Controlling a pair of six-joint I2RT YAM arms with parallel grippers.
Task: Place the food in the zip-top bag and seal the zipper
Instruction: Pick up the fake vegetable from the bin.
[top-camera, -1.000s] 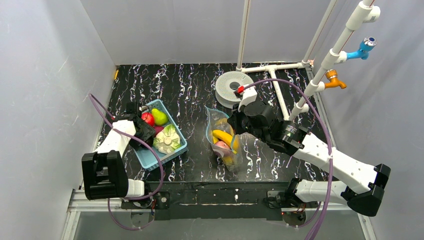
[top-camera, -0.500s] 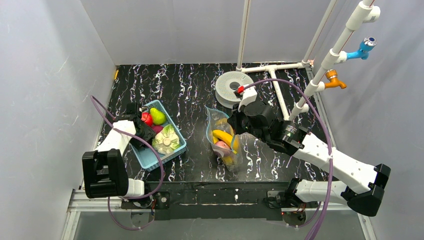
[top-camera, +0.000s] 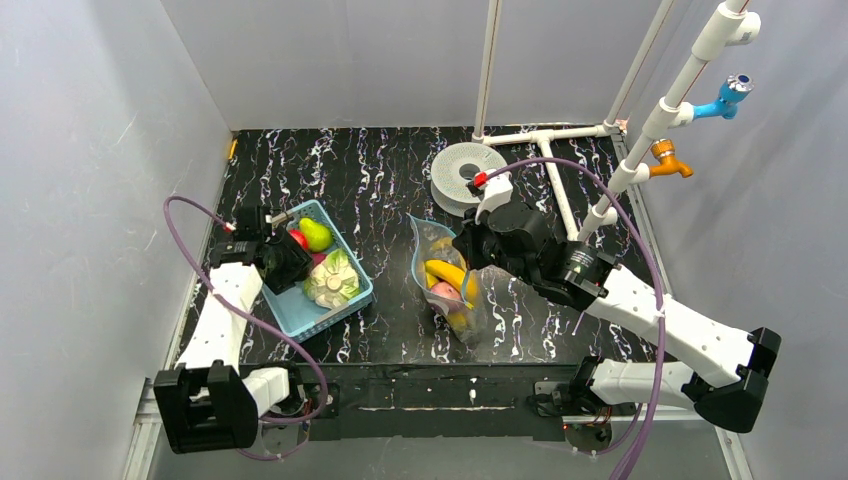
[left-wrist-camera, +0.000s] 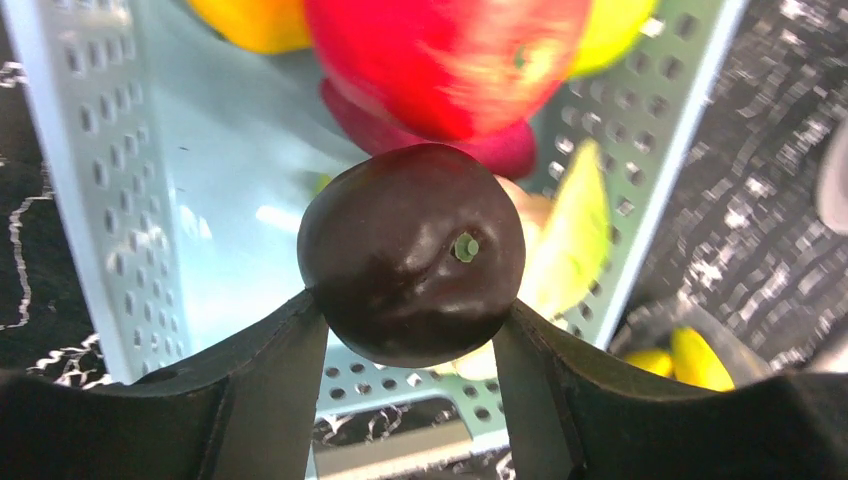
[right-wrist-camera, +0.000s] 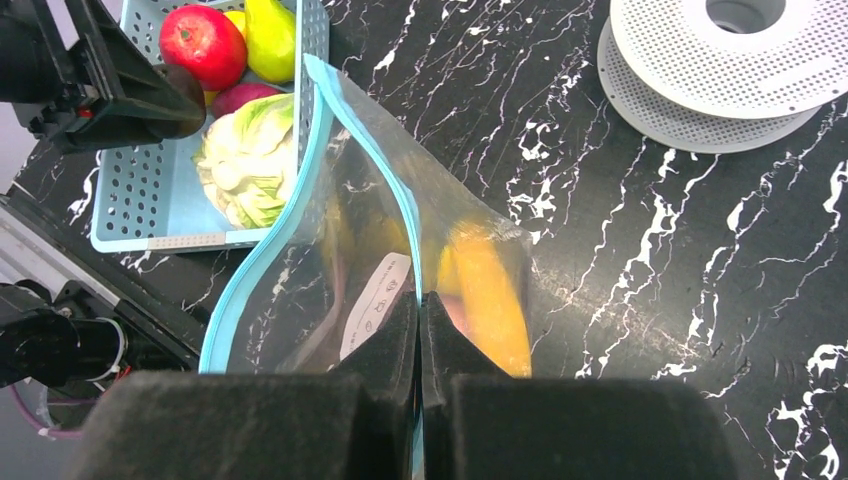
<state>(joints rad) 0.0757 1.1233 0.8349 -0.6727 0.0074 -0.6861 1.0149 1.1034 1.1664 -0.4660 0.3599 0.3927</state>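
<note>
My left gripper (left-wrist-camera: 410, 322) is shut on a dark purple eggplant (left-wrist-camera: 410, 265), holding it just above the blue lattice basket (top-camera: 300, 322). The top view shows this gripper (top-camera: 283, 262) over the basket's left side. In the basket lie a red fruit (right-wrist-camera: 203, 42), a green piece (right-wrist-camera: 268, 35) and a pale-green cabbage (right-wrist-camera: 250, 160). My right gripper (right-wrist-camera: 421, 300) is shut on the zip-top bag (right-wrist-camera: 340, 230) at its light-blue zipper (right-wrist-camera: 365, 135), keeping the mouth open toward the basket. A yellow banana (right-wrist-camera: 490, 290) lies inside the bag (top-camera: 447, 275).
A white perforated spool (top-camera: 468, 175) sits behind the bag. White pipes (top-camera: 560, 190) run along the back right of the black marbled table. Grey walls close in the left, back and right sides.
The left gripper has closed on the eggplant and risen from the basket, its arm now stretched out further. The right gripper and bag have stayed put.
</note>
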